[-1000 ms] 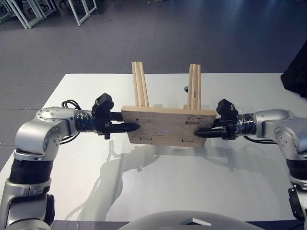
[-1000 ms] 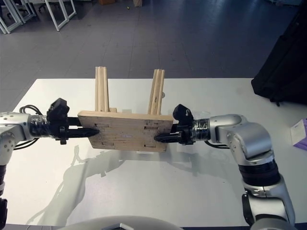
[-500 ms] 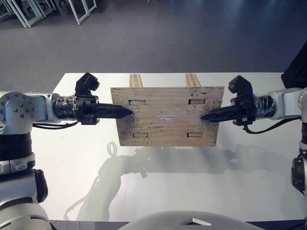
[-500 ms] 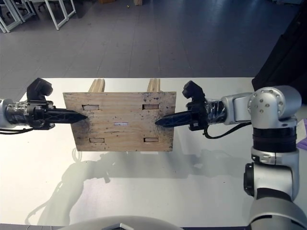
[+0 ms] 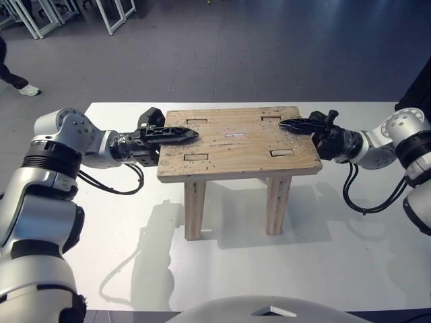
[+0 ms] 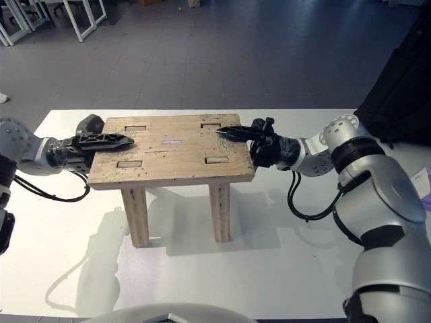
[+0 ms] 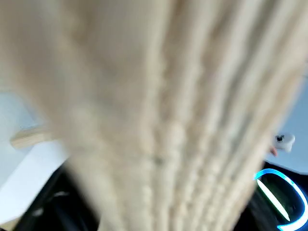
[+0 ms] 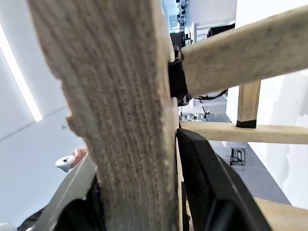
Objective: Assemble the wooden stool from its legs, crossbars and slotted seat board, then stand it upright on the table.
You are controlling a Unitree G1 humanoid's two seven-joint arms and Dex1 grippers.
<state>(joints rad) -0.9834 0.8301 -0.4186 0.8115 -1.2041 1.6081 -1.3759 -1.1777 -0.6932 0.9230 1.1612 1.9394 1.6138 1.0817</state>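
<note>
Item: wooden stool (image 5: 237, 161), assembled, stood upright on the white table (image 5: 337, 256), near the middle and toward the far edge. Seat board (image 5: 232, 142) lay level on top, pale and speckled, with four rectangular slots (image 5: 194, 157) cut through it, two near the far edge and two near the front. Two front legs (image 5: 194, 208) were planted on the table surface, with the rear ones mostly hidden behind them. Crossbars (image 8: 250, 45) ran beneath the seat, seen from the right wrist view as light wooden rails meeting a leg. Left gripper (image 5: 188, 134) was clamped on the seat board at its left edge, one dark finger lying flat along the top face and reaching inward toward the far-left slot. Right gripper (image 5: 286, 124) was clamped on the seat board at its right edge, near the far-right corner; the right wrist view showed the board's rough edge (image 8: 125, 120) held between the two black fingers (image 8: 207, 178). A black cable (image 5: 114, 188) hung in a loop under the left forearm, and another (image 5: 353, 198) under the right.
</note>
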